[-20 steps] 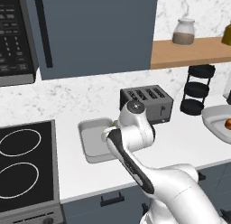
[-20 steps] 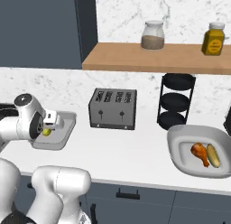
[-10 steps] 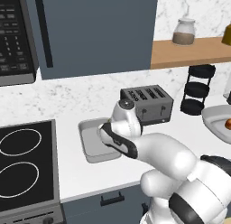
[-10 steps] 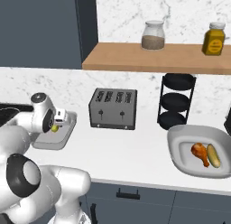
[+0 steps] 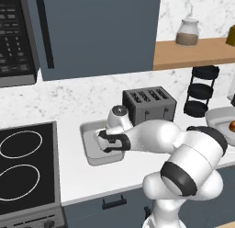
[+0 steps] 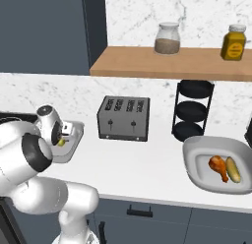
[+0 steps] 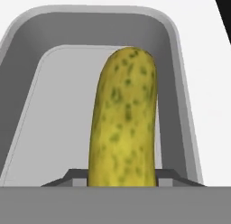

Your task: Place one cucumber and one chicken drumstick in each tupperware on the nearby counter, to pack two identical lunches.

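My gripper (image 7: 122,178) is shut on a yellow-green speckled cucumber (image 7: 124,119), which sticks out between the fingertips over the inside of a light-grey tupperware (image 7: 180,83). From the base, my gripper (image 5: 104,144) hangs low in this left tupperware (image 5: 87,130) on the white counter (image 6: 147,159), next to the stove. The right base view shows the held cucumber (image 6: 61,142) at the gripper (image 6: 63,137). A second tupperware (image 6: 194,149) at the right holds a chicken drumstick (image 6: 217,165) and another cucumber (image 6: 232,169).
A dark toaster (image 6: 123,118) stands just right of the left tupperware. A black three-tier rack (image 6: 194,110) is behind the right tupperware. The stove top (image 5: 23,172) lies to the left. A wooden shelf (image 6: 172,61) with jars hangs above.
The arm's elbow has swung out to the right and its body now bulks in front. The hand stays over the left tupperware, still gripping the cucumber.
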Robot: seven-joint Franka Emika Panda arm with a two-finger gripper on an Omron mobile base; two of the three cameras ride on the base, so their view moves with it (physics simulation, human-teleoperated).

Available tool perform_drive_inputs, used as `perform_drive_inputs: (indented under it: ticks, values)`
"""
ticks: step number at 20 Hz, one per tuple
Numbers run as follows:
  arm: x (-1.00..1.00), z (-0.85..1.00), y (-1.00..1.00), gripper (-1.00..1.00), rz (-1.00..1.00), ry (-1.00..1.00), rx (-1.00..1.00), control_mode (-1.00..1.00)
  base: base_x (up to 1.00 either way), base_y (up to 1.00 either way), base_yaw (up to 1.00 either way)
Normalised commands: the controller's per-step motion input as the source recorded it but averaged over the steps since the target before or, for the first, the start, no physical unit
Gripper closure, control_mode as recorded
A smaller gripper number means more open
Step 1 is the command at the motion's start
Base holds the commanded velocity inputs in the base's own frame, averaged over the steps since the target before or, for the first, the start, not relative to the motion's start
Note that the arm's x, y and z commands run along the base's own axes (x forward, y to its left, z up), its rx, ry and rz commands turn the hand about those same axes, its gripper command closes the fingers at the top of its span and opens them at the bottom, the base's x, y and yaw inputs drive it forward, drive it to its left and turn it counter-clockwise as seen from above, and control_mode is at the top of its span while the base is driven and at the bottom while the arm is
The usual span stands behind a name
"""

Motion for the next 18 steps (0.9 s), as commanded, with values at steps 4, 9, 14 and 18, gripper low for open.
perform_drive_inputs:
  ticks: [4,9,14,18]
  values:
    - [0.20,0.01,0.00,-1.00,-0.09,0.01,0.00,-1.00,0.00,0.00,0.00]
    - [-0.12,0.72,0.00,-1.00,-0.11,-0.03,0.00,-1.00,0.00,0.00,0.00]
    - [-0.53,0.81,-0.39,-1.00,-0.21,0.00,0.04,-1.00,0.00,0.00,0.00]
    - [-0.64,0.51,-0.96,-1.00,-0.16,0.00,0.14,-1.00,0.00,0.00,0.00]
